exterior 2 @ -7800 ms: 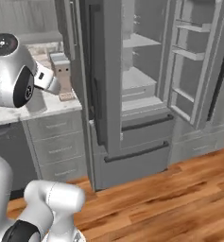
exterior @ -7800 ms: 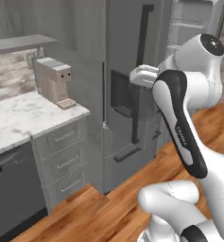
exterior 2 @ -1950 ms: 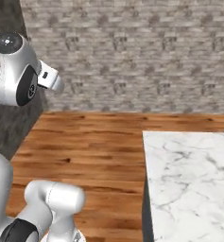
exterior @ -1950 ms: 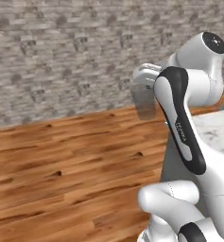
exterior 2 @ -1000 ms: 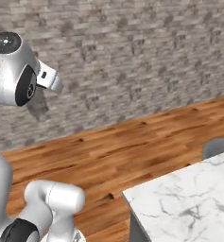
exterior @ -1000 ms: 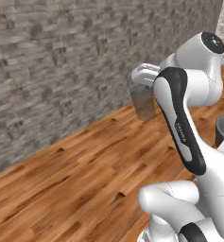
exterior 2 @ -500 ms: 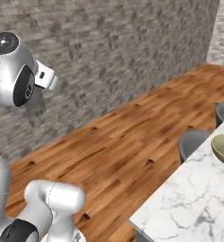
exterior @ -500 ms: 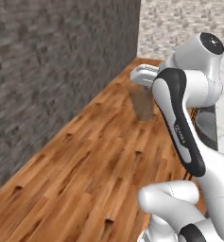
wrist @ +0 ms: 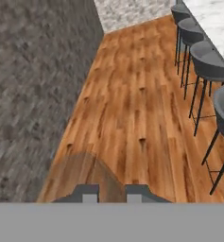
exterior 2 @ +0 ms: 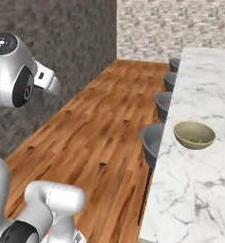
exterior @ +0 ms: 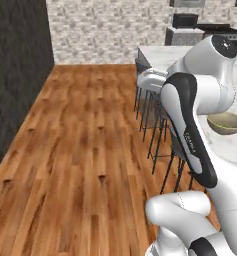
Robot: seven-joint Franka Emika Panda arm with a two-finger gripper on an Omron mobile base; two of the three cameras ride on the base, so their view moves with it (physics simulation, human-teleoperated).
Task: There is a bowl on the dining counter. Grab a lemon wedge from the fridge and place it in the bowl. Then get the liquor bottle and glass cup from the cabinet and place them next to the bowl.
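Observation:
The olive-tan bowl (exterior 2: 194, 134) (exterior: 226, 123) sits on the white marble dining counter (exterior 2: 204, 190) near its floor-side edge. I cannot make out a lemon wedge inside it. My gripper (wrist: 112, 193) hangs over the wooden floor, well left of the counter. It is shut on the glass cup (wrist: 92, 172), a translucent rounded shape between the fingertips (wrist: 89, 191). The fridge, the cabinet and the liquor bottle are out of view.
A row of grey bar stools (exterior 2: 154, 137) (wrist: 208, 64) lines the counter's edge between the gripper and the bowl. A dark stone wall (wrist: 33, 94) runs along the other side of the wooden floor (exterior: 80, 150). A pale brick wall (exterior: 100, 30) closes the far end.
The whole picture has swung as the base turned. The stools, the counter and the bowl have come into view. The cup stays in my gripper.

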